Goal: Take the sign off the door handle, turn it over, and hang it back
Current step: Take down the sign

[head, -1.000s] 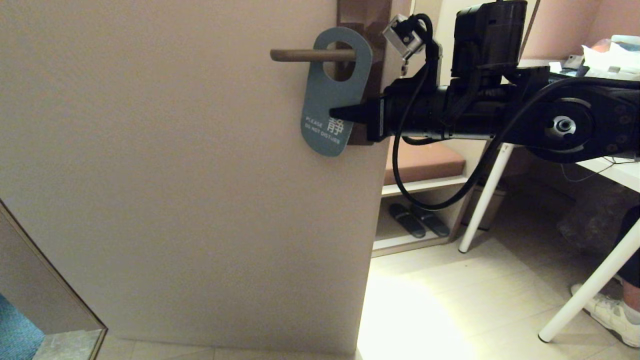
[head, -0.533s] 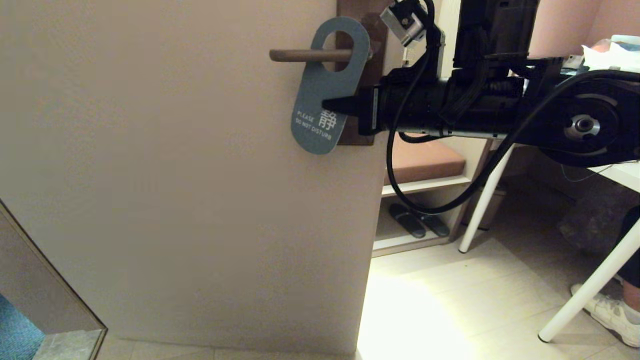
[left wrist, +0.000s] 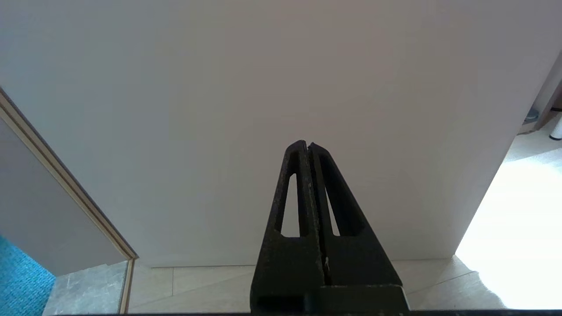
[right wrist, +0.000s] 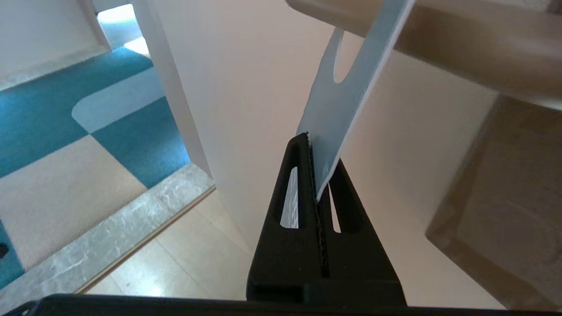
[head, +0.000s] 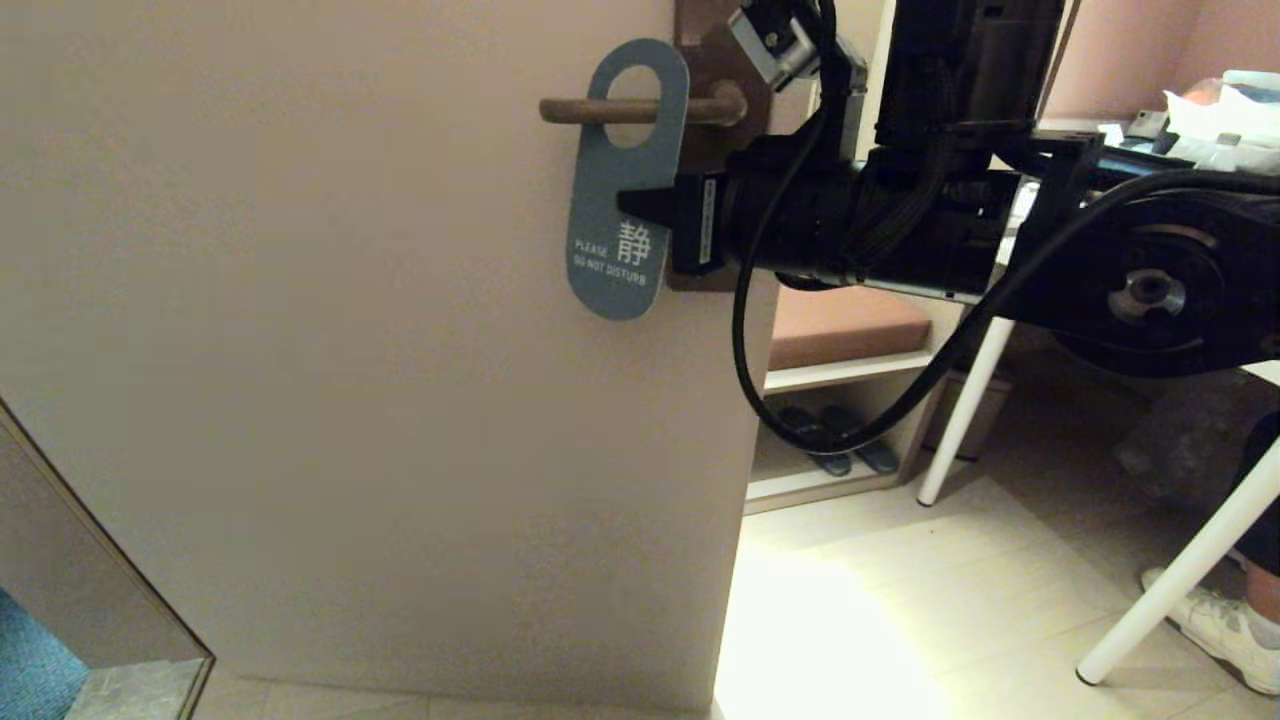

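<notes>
The blue-grey sign (head: 615,210), face "PLEASE DO NOT DISTURB" towards me, hangs by its round hole on the brown door handle (head: 590,109), about midway along the bar. The handle joins a brown backplate (head: 722,70). My right gripper (head: 632,205) reaches in from the right and is shut on the sign's right edge, below the hole. In the right wrist view the sign (right wrist: 338,109) runs edge-on from between the gripper's (right wrist: 317,151) fingers up to the handle (right wrist: 461,35). My left gripper (left wrist: 307,145) is shut and empty, low before the door.
The beige door (head: 350,350) fills the left and middle. A bench shelf with slippers (head: 835,455) stands behind the door's edge. A white table's legs (head: 965,410) and a person's shoe (head: 1220,625) are at the right. A blue carpet (right wrist: 52,109) lies past the threshold.
My right gripper has slid the sign leftwards along the handle, away from the backplate, and the sign now hangs more upright. The left arm has not moved.
</notes>
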Available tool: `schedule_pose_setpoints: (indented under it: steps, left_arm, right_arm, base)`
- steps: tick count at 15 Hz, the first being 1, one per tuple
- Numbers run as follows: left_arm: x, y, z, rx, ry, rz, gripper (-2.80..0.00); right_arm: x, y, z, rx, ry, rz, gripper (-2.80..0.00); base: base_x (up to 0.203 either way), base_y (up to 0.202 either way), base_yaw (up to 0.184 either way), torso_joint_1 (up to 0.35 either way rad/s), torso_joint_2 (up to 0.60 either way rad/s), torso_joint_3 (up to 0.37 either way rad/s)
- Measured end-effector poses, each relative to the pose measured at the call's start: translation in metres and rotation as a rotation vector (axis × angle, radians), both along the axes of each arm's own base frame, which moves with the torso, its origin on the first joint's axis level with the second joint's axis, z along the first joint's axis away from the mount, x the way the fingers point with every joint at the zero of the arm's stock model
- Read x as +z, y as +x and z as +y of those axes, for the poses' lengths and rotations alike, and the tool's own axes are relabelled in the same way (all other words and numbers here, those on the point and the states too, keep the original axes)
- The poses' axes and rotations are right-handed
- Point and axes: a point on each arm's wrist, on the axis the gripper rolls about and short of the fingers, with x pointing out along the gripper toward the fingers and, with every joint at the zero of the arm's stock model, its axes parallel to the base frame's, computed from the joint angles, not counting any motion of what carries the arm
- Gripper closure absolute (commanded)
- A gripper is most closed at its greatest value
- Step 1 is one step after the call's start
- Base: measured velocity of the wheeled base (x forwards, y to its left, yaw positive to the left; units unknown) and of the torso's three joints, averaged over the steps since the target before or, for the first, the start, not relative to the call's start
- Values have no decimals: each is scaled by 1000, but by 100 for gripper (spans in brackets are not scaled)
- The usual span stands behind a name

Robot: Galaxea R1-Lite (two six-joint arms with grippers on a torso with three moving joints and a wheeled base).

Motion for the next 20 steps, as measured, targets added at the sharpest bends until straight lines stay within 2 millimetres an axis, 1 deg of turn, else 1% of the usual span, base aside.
schedule_pose_setpoints:
  steps: [6, 14, 20]
  left_arm:
    - [0, 0, 0, 0, 0, 0, 0]
    - [0, 0, 0, 0, 0, 0, 0]
    - [0, 0, 0, 0, 0, 0, 0]
  right_arm:
    - [-4, -4, 15, -71, 43, -53, 0]
    - [-4, 2, 20, -110, 79, -84, 0]
    - [-8, 2, 23, -234, 70, -71, 0]
  base:
    - [0, 0, 0, 0, 0, 0]
    - [0, 0, 0, 0, 0, 0]
    - [0, 0, 0, 0, 0, 0]
